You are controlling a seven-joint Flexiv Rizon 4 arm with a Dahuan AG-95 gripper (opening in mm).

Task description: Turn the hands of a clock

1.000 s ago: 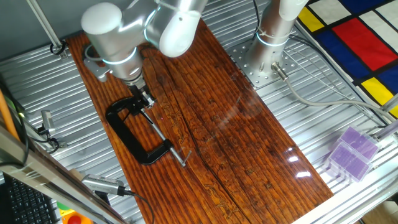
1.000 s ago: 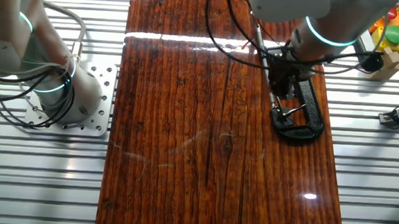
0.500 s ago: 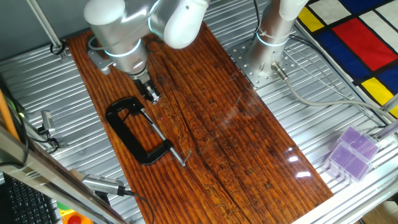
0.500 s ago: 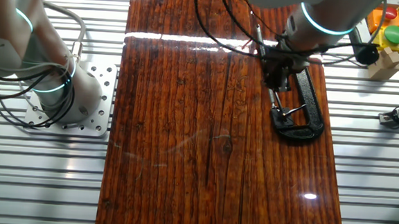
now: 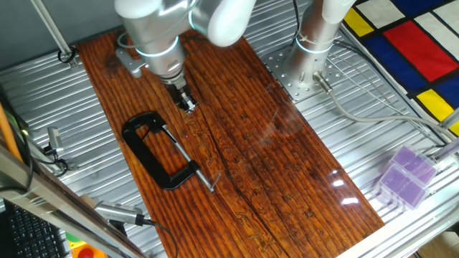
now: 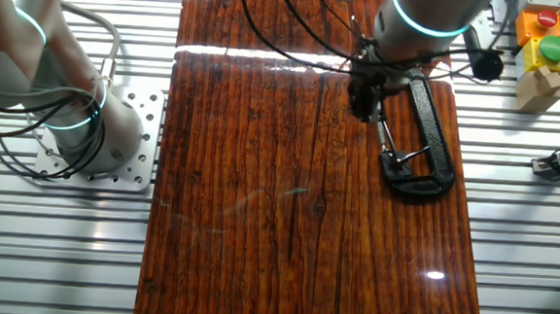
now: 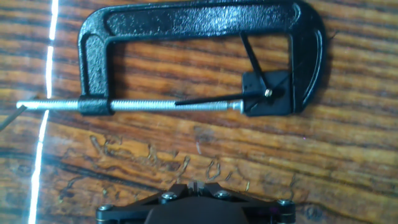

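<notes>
Small black square clock movement with two thin black hands [image 7: 266,93], sitting clamped in the black metal C-clamp [image 7: 186,25] at upper right of hand view; hand [image 5: 186,102] hovering clear of it over the wooden surface [image 5: 287,165], finger spacing indeterminable; turning apparently either finished or paused.

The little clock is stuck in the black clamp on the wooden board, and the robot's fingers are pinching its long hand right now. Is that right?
Not quite. The clock is held in the clamp on the board, but nothing is pinching its long hand. The hand view shows both clock hands free, and the fixed views show the gripper up beside the clamp, apart from it.
</notes>
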